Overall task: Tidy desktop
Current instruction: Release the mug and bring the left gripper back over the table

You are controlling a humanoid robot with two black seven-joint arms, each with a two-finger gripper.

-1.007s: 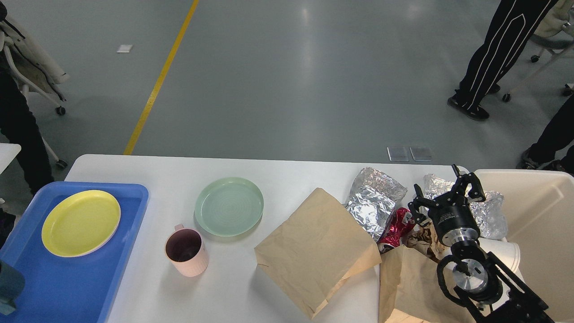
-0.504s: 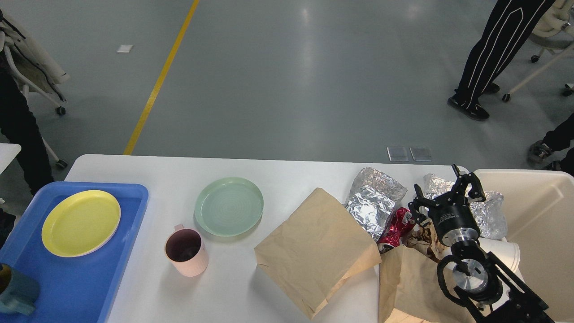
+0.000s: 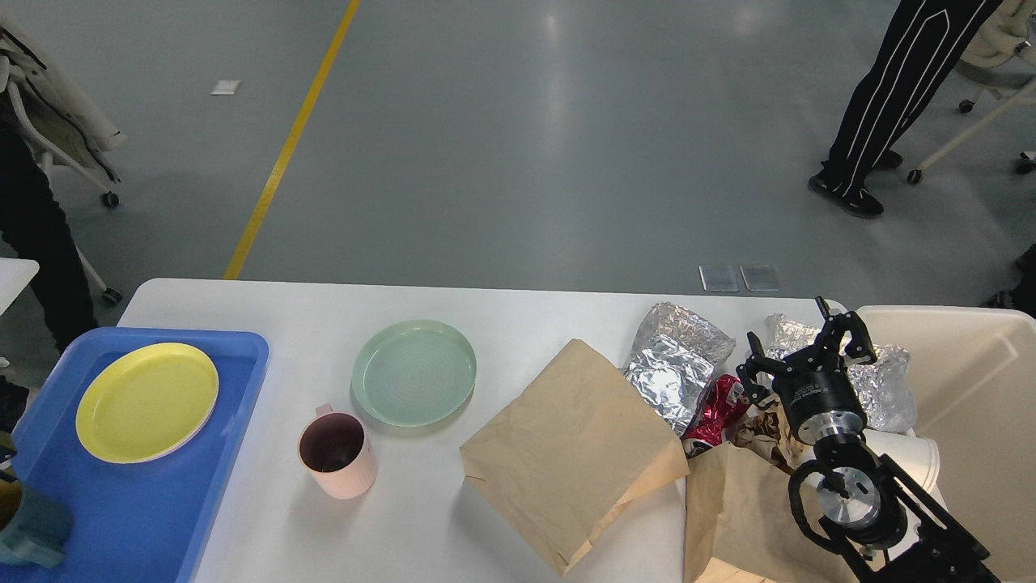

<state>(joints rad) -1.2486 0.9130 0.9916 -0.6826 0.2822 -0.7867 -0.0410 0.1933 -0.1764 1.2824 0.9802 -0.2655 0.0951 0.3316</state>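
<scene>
The white desktop (image 3: 518, 312) holds a green plate (image 3: 413, 372), a pink mug (image 3: 336, 453), a flat brown paper bag (image 3: 566, 453), a second brown bag (image 3: 736, 518), crumpled foil (image 3: 676, 364), more foil (image 3: 882, 389), a crushed red can (image 3: 716, 413) and a white paper cup (image 3: 910, 457). My right gripper (image 3: 797, 346) is open and empty, just above the litter between the two foil pieces. My left gripper is out of view.
A blue tray (image 3: 162, 518) at the left edge holds a yellow plate (image 3: 147, 402) and a teal cup (image 3: 28, 526) at its near corner. A cream bin (image 3: 979, 389) stands at the table's right end. People's legs and chairs stand on the floor beyond.
The teal cup in the tray's near corner has shifted slightly right and now shows its opening. My right arm has not moved. A person at the far right has stepped away.
</scene>
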